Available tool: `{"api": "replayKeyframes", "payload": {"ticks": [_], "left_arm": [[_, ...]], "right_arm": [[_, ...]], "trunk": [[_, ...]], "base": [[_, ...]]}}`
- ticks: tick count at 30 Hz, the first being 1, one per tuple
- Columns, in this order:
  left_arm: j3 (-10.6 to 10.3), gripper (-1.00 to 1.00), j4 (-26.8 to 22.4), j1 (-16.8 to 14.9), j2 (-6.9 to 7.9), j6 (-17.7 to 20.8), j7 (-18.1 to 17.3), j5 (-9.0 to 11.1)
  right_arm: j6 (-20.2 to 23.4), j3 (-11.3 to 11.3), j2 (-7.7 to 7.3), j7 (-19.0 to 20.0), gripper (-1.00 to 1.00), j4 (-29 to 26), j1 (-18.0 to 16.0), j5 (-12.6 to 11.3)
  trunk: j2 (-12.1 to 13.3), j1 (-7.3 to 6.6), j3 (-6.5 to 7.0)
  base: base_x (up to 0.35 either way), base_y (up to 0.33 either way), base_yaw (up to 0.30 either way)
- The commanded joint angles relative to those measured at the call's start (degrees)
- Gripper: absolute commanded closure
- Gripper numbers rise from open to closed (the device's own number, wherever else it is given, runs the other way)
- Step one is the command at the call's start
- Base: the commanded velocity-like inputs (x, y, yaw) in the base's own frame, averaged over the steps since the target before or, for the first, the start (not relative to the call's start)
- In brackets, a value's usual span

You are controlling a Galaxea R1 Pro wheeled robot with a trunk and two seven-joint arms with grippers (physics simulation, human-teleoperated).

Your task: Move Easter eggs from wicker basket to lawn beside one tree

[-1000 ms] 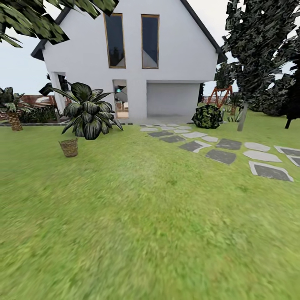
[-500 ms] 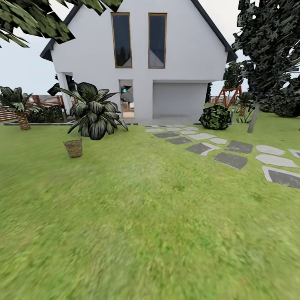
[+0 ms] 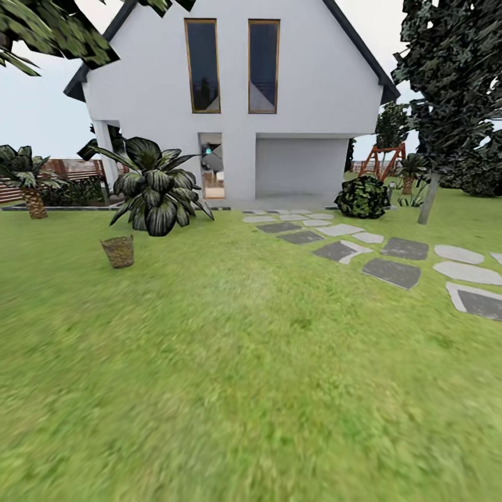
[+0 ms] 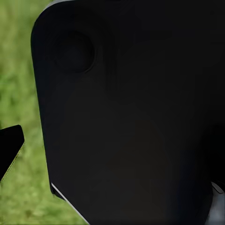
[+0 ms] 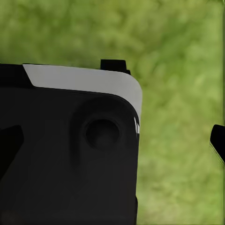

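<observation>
The brown wicker basket (image 3: 118, 251) stands on the lawn (image 3: 251, 362) at the left, some way ahead, just in front of a big broad-leaved plant (image 3: 157, 188). The Easter eggs are hidden; the basket's inside cannot be seen from here. No thick mottled tree trunk is in view. In the left wrist view my left gripper (image 4: 112, 159) points down at grass, one dark fingertip (image 4: 9, 147) at the edge and the robot's black body behind. My right gripper (image 5: 113, 145) also hangs over grass, fingertips (image 5: 218, 140) wide apart, holding nothing.
The white house (image 3: 237, 104) stands behind the lawn. A stepping-stone path (image 3: 390, 265) runs from its door to the right. A dark-leaved tree with a thin pale trunk (image 3: 427, 199) and a round bush (image 3: 362, 196) stand at the right, a small palm (image 3: 29, 188) and the slat fence (image 3: 70, 171) at the left.
The whole picture has shifted a little to the right and down, so the camera has moved. Nothing in the garden itself has changed place.
</observation>
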Motion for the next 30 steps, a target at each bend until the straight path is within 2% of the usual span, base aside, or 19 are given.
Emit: {"api": "replayKeyframes", "payload": {"ticks": [1,7,30], "left_arm": [[-0.04,-1.0,-0.11,0.03,0.0,-0.02,-0.04,0.01],[-0.04,-1.0,-0.11,0.03,-0.02,-0.02,-0.04,0.01],[-0.04,-1.0,-0.11,0.03,-0.04,-0.02,-0.03,0.01]], "right_arm": [[0.05,0.06,-0.01,0.06,-1.0,-0.01,-0.02,0.12],[0.09,0.06,0.05,0.0,-1.0,-0.01,-0.02,0.12],[0.14,0.06,0.08,-0.01,-1.0,-0.01,-0.02,0.12]], "trunk": [[-0.02,0.04,-0.05],[-0.02,0.04,-0.05],[-0.02,0.04,-0.05]], "base": [[0.34,0.0,0.0],[0.34,0.0,0.072],[0.34,0.0,0.285]]}}
